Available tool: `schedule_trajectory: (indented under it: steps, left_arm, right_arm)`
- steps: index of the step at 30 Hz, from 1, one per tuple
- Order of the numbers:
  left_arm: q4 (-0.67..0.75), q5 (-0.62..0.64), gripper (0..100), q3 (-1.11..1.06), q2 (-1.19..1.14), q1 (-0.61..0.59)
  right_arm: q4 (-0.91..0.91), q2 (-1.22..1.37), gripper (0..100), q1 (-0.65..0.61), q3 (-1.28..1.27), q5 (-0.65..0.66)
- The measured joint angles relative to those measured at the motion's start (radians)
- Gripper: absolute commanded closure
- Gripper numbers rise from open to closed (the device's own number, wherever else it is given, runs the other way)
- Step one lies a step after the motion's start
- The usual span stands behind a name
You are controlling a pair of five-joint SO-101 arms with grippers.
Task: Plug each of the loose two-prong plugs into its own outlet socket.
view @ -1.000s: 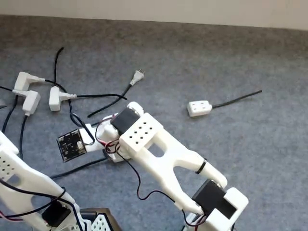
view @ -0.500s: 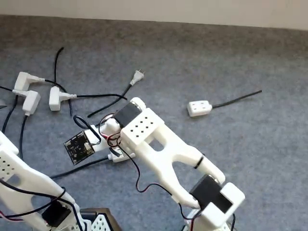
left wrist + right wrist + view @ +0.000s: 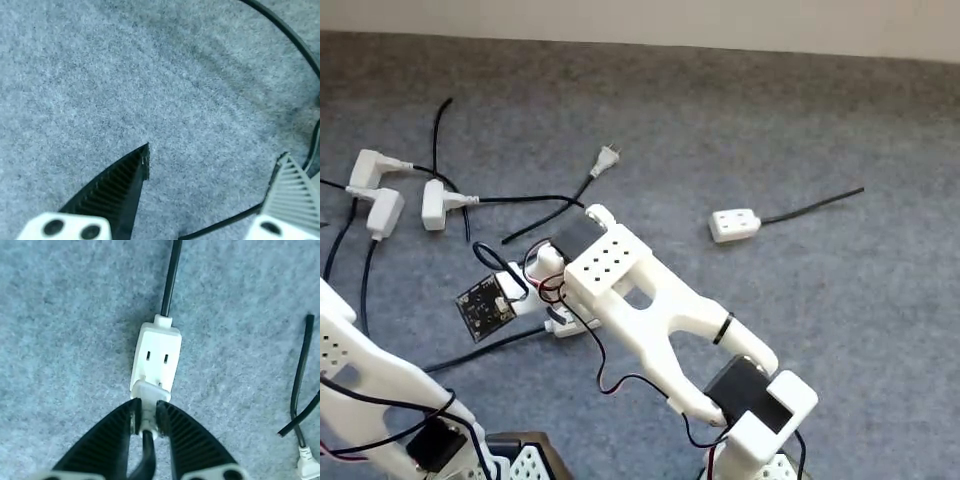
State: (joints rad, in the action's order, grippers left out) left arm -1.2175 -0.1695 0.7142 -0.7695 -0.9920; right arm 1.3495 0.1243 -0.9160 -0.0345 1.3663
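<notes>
1. Sitting against the near end of a white outlet socket (image 3: 156, 352), the white two-prong plug (image 3: 148, 389) has its prong tips showing, so it is not fully seated.
2. The plug looks light and rigid. It is a small hard plastic body with smooth faces that could slip, so the best hold is on its flat sides just behind the prongs, not on the cord.
3. Its black cord (image 3: 146, 452) is limp and probably tugs sideways. A push should run straight along the prongs, which would likely bend if skewed.
4. The socket also seems light and lies loose on the grey felt worktop (image 3: 60, 315), so it may slide back under a push rather than take the plug.
5. The right end effector (image 3: 147, 406) is clamped on the plug's sides, with the cord running back between its fingers.
6. The left end effector (image 3: 215, 152) hangs over bare felt with its fingers spread wide, holding nothing.
7. Farther out, in the high view, another loose plug (image 3: 608, 157) and a separate socket (image 3: 733, 225) lie well apart.
</notes>
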Motion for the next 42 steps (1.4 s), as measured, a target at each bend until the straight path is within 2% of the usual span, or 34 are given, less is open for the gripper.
schedule_trajectory:
  steps: [25, 42]
  left_arm:
    - [0.0, 0.0, 62, 0.0, 0.0, -0.002]
    - [0.0, 0.0, 62, 0.0, 0.0, -0.002]
  right_arm:
    - [0.038, 0.095, 99.2, 0.008, 0.02, 0.052]
    - [0.072, 0.123, 99.2, 0.078, 0.072, 0.054]
